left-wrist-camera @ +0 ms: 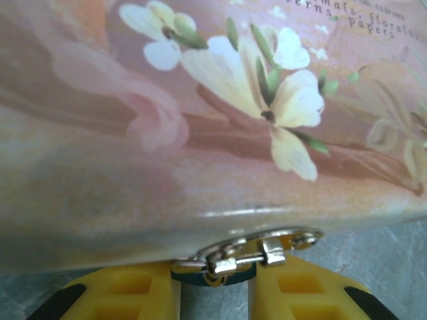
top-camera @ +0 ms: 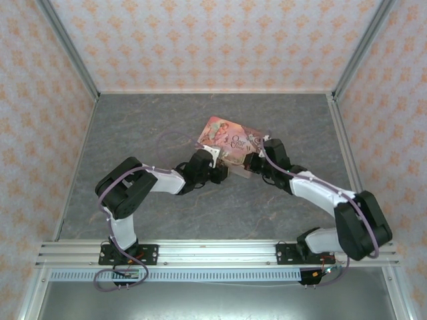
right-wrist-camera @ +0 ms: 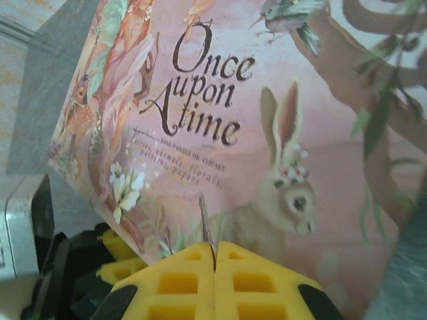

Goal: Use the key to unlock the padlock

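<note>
1. Bolted at the near edge of the grey table [top-camera: 147, 127], the left arm [top-camera: 127, 190] and the right arm [top-camera: 320, 190] reach inward and meet near the table's middle.
2. The right tool [right-wrist-camera: 215, 257] has its yellow jaws pressed together on a thin metal key [right-wrist-camera: 206, 223]. The key's blade stands up from between the fingertips, just in front of the tin's lid.
3. The left tool [left-wrist-camera: 213, 297] sits at the tin's near side with its jaws at a narrow gap. The small dark blue padlock [left-wrist-camera: 213, 279] lies in that gap, directly under a silver hasp [left-wrist-camera: 257, 250] at the tin's rim. It cannot be told whether the pads actually press on the padlock.
4. The pink tin [top-camera: 230, 137], with a rabbit, white flowers and "Once upon a time" on its lid, sits just beyond the table's centre toward the far edge. It is turned at an angle to the table's edges.
</note>
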{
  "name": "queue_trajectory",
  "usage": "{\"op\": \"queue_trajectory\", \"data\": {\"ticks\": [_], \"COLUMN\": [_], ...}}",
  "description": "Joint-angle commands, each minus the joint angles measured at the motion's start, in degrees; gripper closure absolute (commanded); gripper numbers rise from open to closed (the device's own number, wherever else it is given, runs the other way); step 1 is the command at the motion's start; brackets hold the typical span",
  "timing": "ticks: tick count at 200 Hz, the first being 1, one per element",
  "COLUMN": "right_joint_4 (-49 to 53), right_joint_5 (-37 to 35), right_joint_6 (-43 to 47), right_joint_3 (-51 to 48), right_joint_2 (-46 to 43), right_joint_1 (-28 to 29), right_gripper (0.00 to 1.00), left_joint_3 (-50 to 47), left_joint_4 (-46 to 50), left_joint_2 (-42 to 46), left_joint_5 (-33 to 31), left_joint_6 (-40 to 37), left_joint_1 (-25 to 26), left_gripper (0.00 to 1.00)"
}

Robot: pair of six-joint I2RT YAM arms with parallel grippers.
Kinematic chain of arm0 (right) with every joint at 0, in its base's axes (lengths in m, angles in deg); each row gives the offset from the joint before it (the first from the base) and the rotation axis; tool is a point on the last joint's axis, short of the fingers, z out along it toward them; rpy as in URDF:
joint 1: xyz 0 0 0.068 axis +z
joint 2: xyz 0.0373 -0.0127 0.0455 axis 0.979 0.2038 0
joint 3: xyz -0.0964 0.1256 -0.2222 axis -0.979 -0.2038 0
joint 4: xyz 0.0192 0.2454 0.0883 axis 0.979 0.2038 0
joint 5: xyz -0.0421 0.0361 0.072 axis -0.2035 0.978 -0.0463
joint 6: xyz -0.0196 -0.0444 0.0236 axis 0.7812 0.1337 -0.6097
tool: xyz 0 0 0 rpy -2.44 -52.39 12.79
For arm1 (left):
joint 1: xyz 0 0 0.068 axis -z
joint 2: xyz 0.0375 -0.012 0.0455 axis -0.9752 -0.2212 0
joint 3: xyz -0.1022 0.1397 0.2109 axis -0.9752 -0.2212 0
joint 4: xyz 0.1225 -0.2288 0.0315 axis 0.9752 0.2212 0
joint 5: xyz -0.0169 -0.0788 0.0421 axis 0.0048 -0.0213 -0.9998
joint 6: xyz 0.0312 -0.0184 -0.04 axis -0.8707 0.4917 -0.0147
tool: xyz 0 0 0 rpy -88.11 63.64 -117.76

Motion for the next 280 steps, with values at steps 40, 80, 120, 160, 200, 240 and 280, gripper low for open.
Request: {"op": "queue_trajectory", "data": {"ticks": [40, 80, 120, 160, 200, 240, 280], "right_joint_4": [1.99, -5.74, -12.69, -15.59, -17.77, -22.53, -25.88], "right_joint_5": [-0.41, 0.67, 0.57, 1.29, 2.51, 2.76, 2.96], "right_joint_6": [7.36, 8.65, 12.83, 17.02, 19.68, 20.06, 20.12], "right_joint_3": [-9.52, -17.26, -21.18, -21.46, -19.78, -18.68, -18.44], "right_joint_2": [-14.48, -18.72, -18.56, -15.84, -10.11, -5.12, -2.74], "right_joint_1": [0.50, 4.40, 6.94, 7.53, 7.68, 7.78, 7.81], "right_gripper": [1.00, 1.00, 1.00, 1.00, 1.00, 1.00, 1.00], "left_joint_3": [4.23, 6.23, 9.18, 10.68, 10.61, 11.18, 11.97], "left_joint_4": [5.14, 8.68, 12.50, 16.19, 17.49, 19.21, 20.29], "left_joint_2": [4.73, 5.97, 6.46, 7.04, 7.87, 8.29, 8.32], "left_joint_5": [2.95, 4.54, 7.36, 9.30, 10.71, 11.25, 11.65], "left_joint_6": [10.26, 15.88, 20.35, 23.04, 24.99, 28.30, 29.72], "left_joint_1": [0.43, 0.52, 0.52, 0.52, 0.46, 0.53, 0.55], "left_gripper": [0.79, 0.82, 0.83, 0.83, 0.85, 0.86, 0.86]}}
